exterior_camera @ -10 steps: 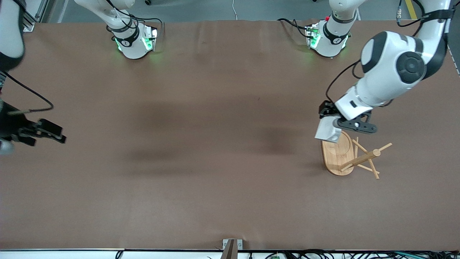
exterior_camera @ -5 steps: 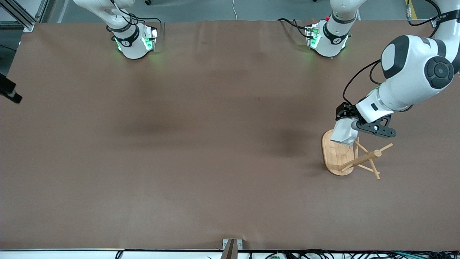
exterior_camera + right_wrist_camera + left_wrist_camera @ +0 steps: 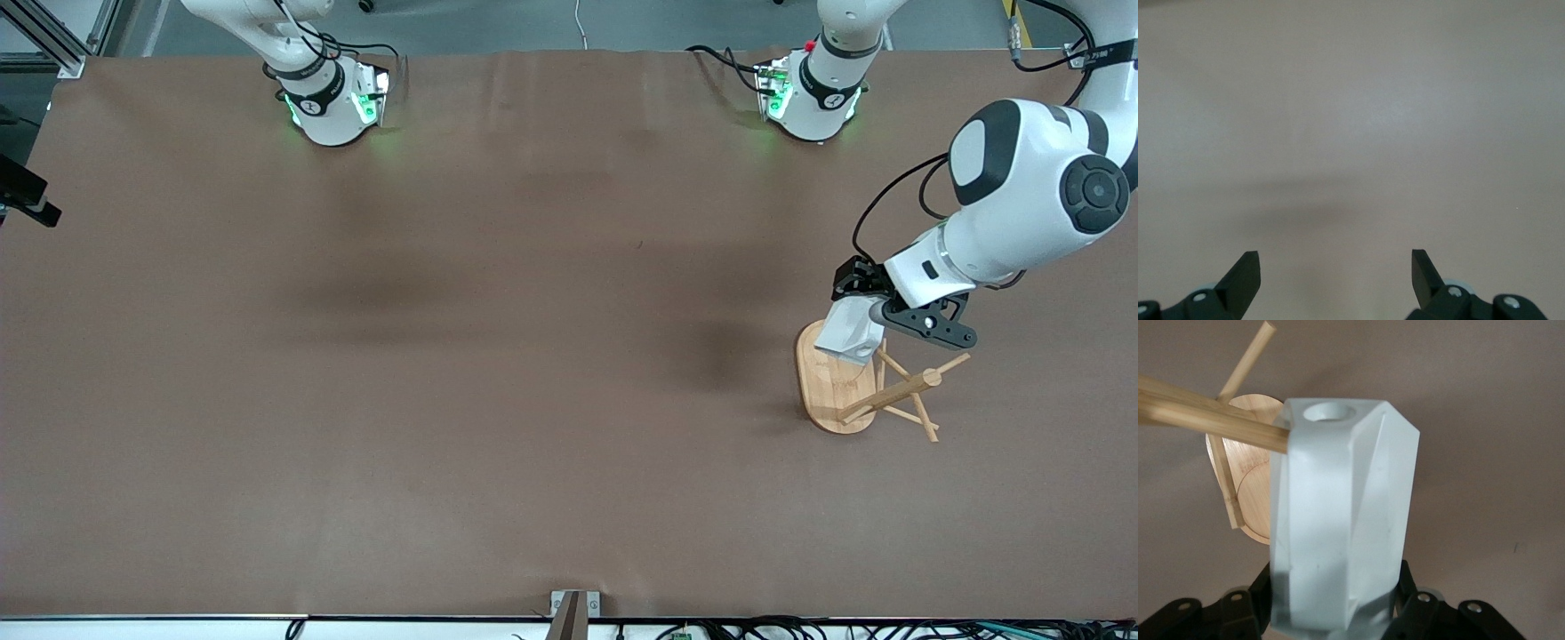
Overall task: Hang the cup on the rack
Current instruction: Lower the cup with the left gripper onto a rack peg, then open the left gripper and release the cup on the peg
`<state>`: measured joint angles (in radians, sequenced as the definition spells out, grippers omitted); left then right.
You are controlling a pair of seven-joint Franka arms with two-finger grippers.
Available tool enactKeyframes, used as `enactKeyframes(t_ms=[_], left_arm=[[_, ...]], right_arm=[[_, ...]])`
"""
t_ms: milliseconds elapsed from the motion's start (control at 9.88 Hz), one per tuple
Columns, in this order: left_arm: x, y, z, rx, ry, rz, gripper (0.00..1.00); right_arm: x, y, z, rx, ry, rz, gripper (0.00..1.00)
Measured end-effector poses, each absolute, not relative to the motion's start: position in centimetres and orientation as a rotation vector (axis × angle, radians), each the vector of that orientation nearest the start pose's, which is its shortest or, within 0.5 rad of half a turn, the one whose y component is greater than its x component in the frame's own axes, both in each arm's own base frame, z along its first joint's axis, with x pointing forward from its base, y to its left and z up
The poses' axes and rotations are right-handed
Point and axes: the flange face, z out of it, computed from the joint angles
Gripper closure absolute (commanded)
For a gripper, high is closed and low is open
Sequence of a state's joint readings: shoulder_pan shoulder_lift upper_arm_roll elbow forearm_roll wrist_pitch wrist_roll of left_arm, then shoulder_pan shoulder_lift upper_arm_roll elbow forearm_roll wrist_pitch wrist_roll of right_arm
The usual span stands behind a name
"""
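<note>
My left gripper [image 3: 880,308] is shut on the white faceted cup [image 3: 851,331] and holds it above the bamboo rack's oval base [image 3: 831,396], beside the post and pegs [image 3: 900,391]. In the left wrist view the cup [image 3: 1345,520] fills the middle between the black fingers [image 3: 1411,597]. Its tab with the round hole [image 3: 1333,412] points away from the gripper [image 3: 1338,617]. A peg [image 3: 1211,420] ends right at the edge of the tab, beside the hole and not through it. My right gripper [image 3: 1336,270] is open and empty over bare table.
The brown table cover [image 3: 498,373] is bare apart from the rack. The right arm shows only as a dark part [image 3: 22,200] at the right arm's end of the table. The arm bases [image 3: 333,102] stand along the farther edge.
My left gripper has carried the cup a little toward the left arm's end, closer to the rack's pegs. The right arm has drawn back off the table's end.
</note>
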<state>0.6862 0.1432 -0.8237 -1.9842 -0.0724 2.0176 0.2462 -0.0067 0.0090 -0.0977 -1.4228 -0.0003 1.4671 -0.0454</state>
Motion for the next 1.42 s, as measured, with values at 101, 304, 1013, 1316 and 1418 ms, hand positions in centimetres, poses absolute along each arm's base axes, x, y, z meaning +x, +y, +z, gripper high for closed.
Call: enactKeyframes(t_ms=[101,304,1013,1316,1418], left_arm=[[56.9,-6.0,40.6,-3.274,0.610,0.095,0.92],[57.7,-4.1,40.0,-3.299,0.637,0.089,0.91],[59.7,-2.9,38.6,-3.325,0.666,0.089,0.00],[60.4,-2.7,38.7,-3.341,0.667,0.071,0.00],[60.5,-2.8,38.9,-3.341,0.667,0.063,0.00]], right_arm=[[54.4,-5.8,67.3,-3.144,0.097,-0.039,0.00],[54.4,-5.9,66.5,-3.143,0.101,-0.022,0.00],[54.4,-5.8,66.1,-3.143,0.096,-0.005,0.00],[54.4,-5.6,65.6,-3.142,0.092,0.010,0.00],[54.5,-5.5,65.6,-3.142,0.088,0.008,0.00]])
